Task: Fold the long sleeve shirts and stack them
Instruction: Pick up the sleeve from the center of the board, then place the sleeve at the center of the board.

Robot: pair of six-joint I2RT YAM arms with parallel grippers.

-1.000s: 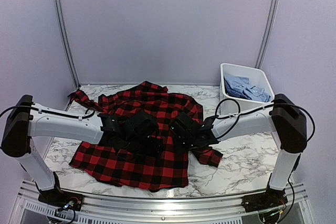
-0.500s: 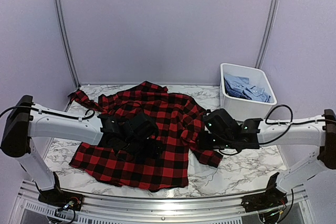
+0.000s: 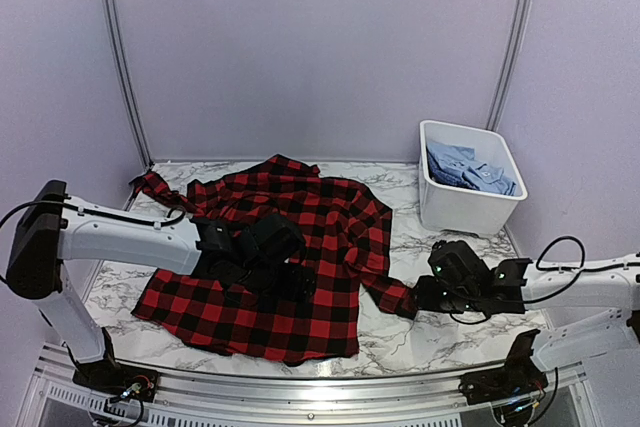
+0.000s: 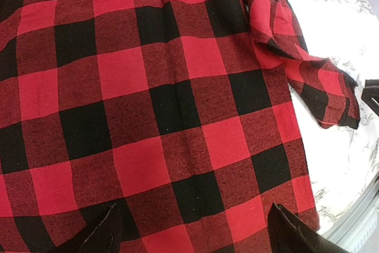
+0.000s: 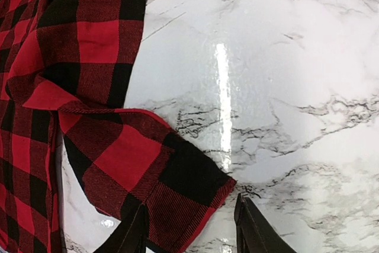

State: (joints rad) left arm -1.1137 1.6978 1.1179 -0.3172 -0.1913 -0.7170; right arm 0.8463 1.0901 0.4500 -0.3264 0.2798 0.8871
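A red-and-black check flannel shirt [image 3: 300,217] lies spread on the marble table. My left gripper [image 3: 290,282] is open and low over the shirt's body [image 4: 160,105], its fingertips [image 4: 100,235] apart and empty. My right gripper [image 3: 420,295] is open at the shirt's right sleeve cuff [image 3: 398,299]. In the right wrist view the cuff [image 5: 172,188] lies flat between the spread fingertips [image 5: 254,229], not pinched. Light blue shirts [image 3: 470,172] lie in the tub.
A white plastic tub [image 3: 470,202] stands at the back right. Bare marble [image 5: 284,87] lies right of the cuff. The shirt's left sleeve [image 3: 155,187] trails to the back left. The table's near metal rail [image 3: 330,382] runs along the front.
My right arm has swung out from over the shirt's middle to the right and front, ending at the sleeve cuff. The left arm has hardly moved.
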